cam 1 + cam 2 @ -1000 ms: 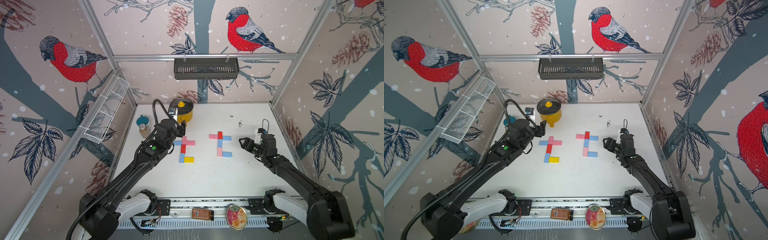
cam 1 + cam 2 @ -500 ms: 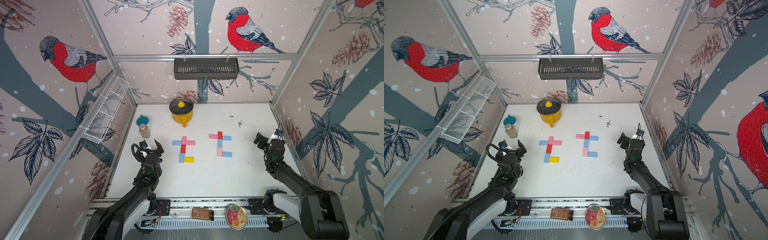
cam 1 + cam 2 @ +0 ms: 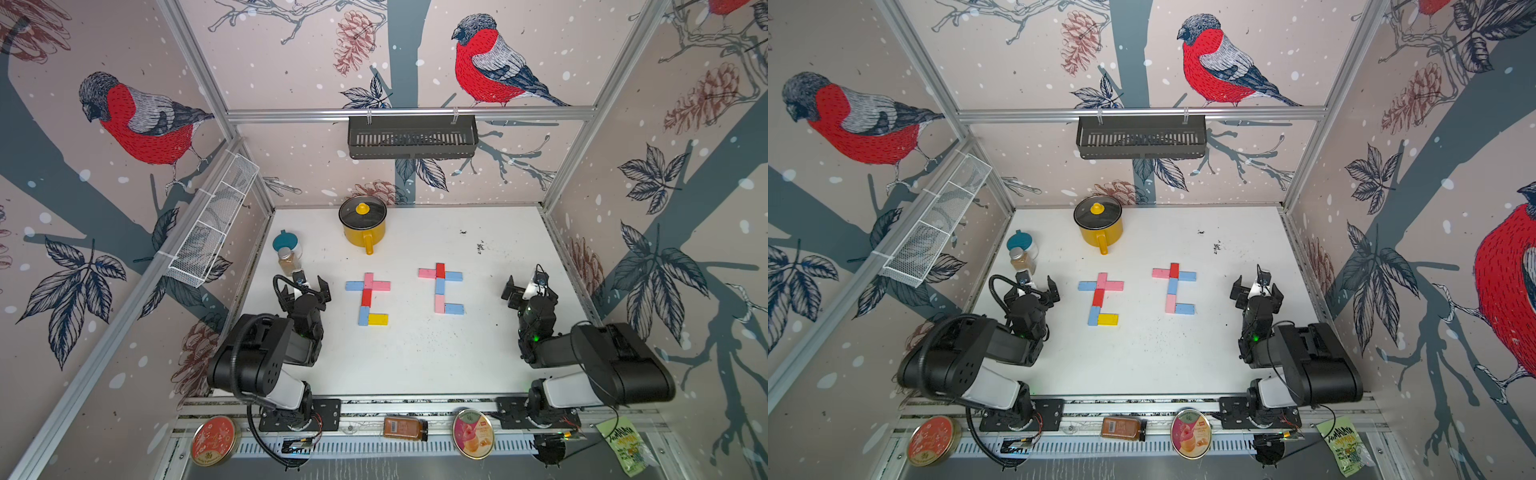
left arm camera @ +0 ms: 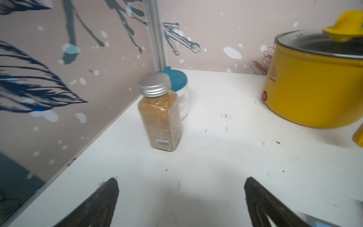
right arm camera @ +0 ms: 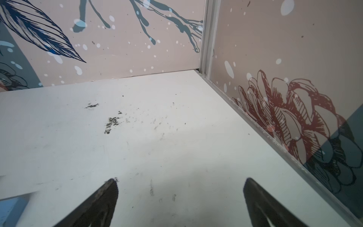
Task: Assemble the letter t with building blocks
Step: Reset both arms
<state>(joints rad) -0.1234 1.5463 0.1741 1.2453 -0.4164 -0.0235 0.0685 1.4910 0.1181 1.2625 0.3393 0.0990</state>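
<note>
Two groups of building blocks lie flat mid-table in both top views, each laid out as a letter t. The left group (image 3: 366, 297) is pink, light blue, red and one yellow block (image 3: 377, 319). The right group (image 3: 440, 286) is pink, red and light blue (image 3: 1173, 286). My left gripper (image 3: 305, 291) (image 4: 180, 178) is open and empty, left of the left group and apart from it. My right gripper (image 3: 528, 291) (image 5: 180, 178) is open and empty, right of the right group, over bare table. A light blue block edge (image 5: 11, 206) shows in the right wrist view.
A yellow lidded pot (image 3: 363, 226) stands at the back, its handle pointing to the front. A spice jar (image 4: 160, 118) and a teal-lidded jar (image 3: 284, 243) stand near the left wall, ahead of my left gripper. A black basket (image 3: 411, 137) hangs on the back wall.
Both arms have moved away from the blocks out to the sides, the left one also towards the front, and are now folded low. Both grippers have opened wider. The blocks have not moved.
</note>
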